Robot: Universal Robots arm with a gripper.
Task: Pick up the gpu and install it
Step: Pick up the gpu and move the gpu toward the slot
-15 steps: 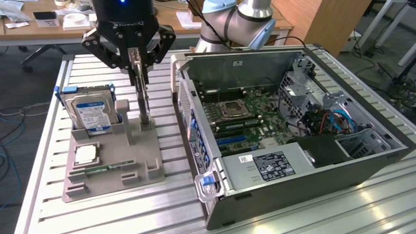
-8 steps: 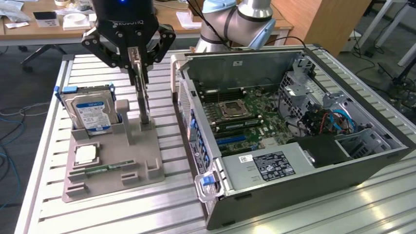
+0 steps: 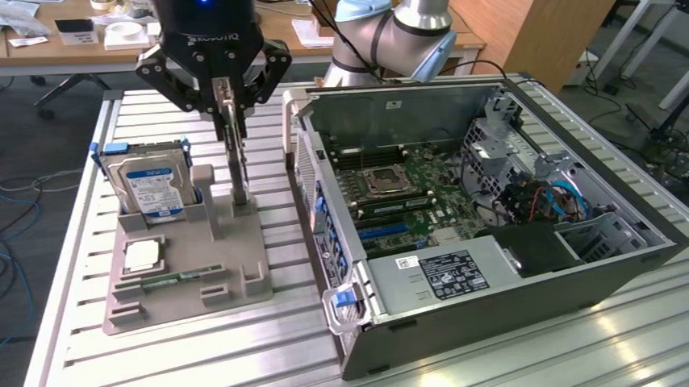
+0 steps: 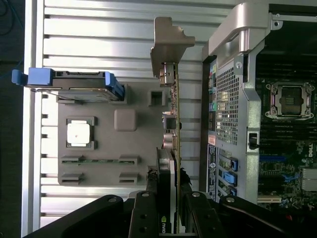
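The gpu (image 3: 235, 165) stands on edge, thin and upright, over the grey holder (image 3: 199, 266) on the exterior view's left. My gripper (image 3: 231, 113) comes down from above and is shut on the card's top edge, one finger on each face. The card's lower edge reaches the holder's slot posts; I cannot tell whether it is lifted clear. In the wrist view the gpu (image 4: 174, 144) runs edge-on away from my gripper (image 4: 171, 203), its silver end bracket (image 4: 166, 44) at the far end, its black face toward the holder (image 4: 124, 119).
The holder also carries a blue-labelled hard drive (image 3: 151, 184) standing upright, a processor chip (image 3: 142, 256) and a green memory stick (image 3: 161, 280). The open computer case (image 3: 635, 242) lies on the exterior view's right, with the motherboard's blue slots (image 3: 388, 234) showing. A slatted metal table (image 3: 215, 355) carries everything.
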